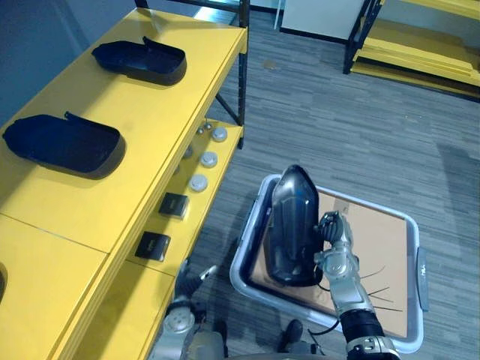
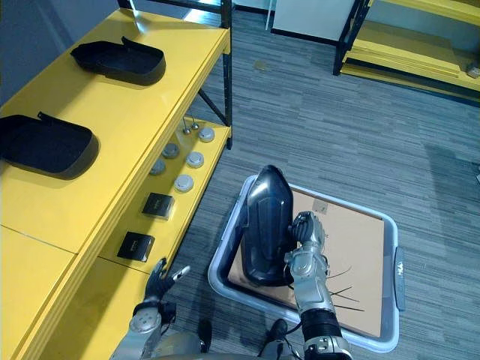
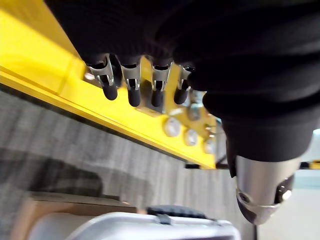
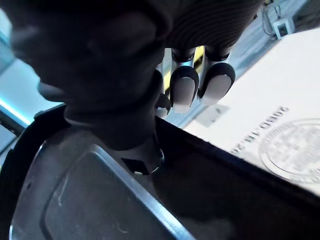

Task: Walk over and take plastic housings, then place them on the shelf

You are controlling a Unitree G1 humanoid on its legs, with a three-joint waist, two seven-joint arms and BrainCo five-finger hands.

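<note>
My right hand (image 1: 334, 249) is shut on a black plastic housing (image 1: 291, 222), which stands upright on its end over a grey bin (image 1: 243, 253). In the right wrist view the thumb (image 4: 117, 107) presses on the housing's inner face (image 4: 75, 200) while the fingers (image 4: 184, 86) hook over its edge. Two more black housings (image 1: 141, 60) (image 1: 64, 144) lie open side up on the yellow shelf top (image 1: 154, 142) at the left. My left hand (image 1: 189, 282) hangs low beside the shelf's lower board, open and holding nothing.
The bin has a sheet of brown cardboard (image 1: 375, 247) on its bottom. The lower yellow board (image 1: 225, 139) carries round silver discs (image 1: 199, 182) and small black square parts (image 1: 173, 204). A second yellow rack (image 1: 420, 45) stands at the far right across grey floor.
</note>
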